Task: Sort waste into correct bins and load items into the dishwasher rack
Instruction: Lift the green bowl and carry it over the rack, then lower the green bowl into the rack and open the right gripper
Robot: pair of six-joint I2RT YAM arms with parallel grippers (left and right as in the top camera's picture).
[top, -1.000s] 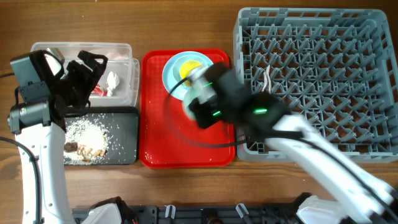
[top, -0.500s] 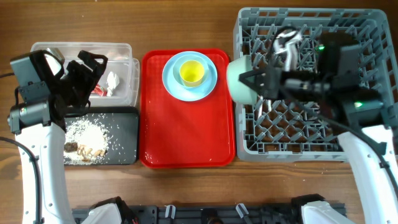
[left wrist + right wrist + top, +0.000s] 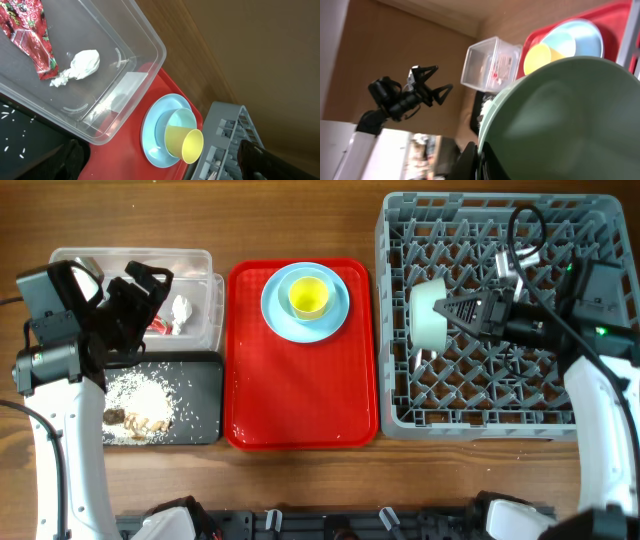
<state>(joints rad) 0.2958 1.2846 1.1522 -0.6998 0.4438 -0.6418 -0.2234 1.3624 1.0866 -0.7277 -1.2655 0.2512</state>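
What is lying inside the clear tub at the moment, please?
A red wrapper and a white tissue lie side by side on the tub's floor. In the overhead view the left arm covers the tub's left end, so anything there is hidden.

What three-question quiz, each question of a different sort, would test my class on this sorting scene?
1. True or false: the pale-green bowl rests on the red tray.
2. What lies in the clear tub?
A) rice scraps
B) a red wrapper and a white tissue
C) a plastic fork
3. Fill in: the ____ claw is shut on the pale-green bowl.

Key
1. False: it is held tilted above the rack.
2. B
3. The right claw.
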